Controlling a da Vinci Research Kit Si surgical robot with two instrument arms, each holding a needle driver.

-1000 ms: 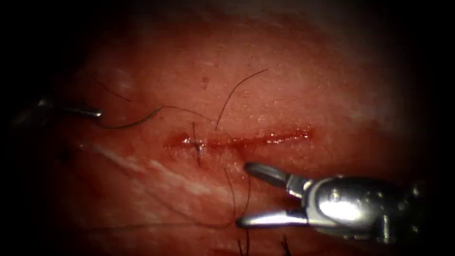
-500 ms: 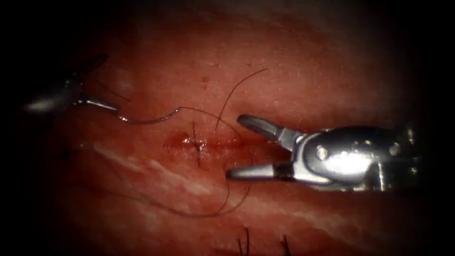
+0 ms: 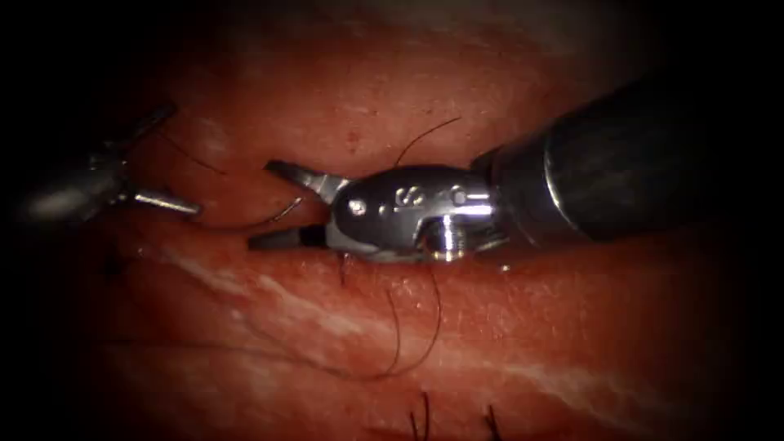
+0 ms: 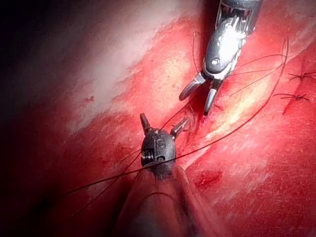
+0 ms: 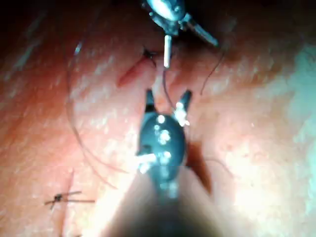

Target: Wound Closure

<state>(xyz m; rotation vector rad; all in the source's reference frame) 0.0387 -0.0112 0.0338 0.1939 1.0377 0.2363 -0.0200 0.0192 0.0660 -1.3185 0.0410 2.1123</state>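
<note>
- The right end effector [image 3: 273, 204] is wide apart and holds nothing. It sits over the cut in the tissue [image 3: 531, 327], and the needle's free end lies between its two jaws.
- The left end effector [image 3: 167, 159] looks apart too. The needle's other end [image 3: 245, 222] touches its lower jaw.
- The needle is out of the tissue, left of the stitch.
- The thread [image 3: 408, 327] loops below the cut.

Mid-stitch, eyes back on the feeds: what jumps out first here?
The large shiny steel right tool dominates the endoscope view, its jaws open around one end of the thin curved steel needle. The needle lies on the red tissue near the cut's left end. Its other end meets the smaller left tool, whose jaws are also spread, so neither appears to clamp it. Dark thread loops below.
</note>
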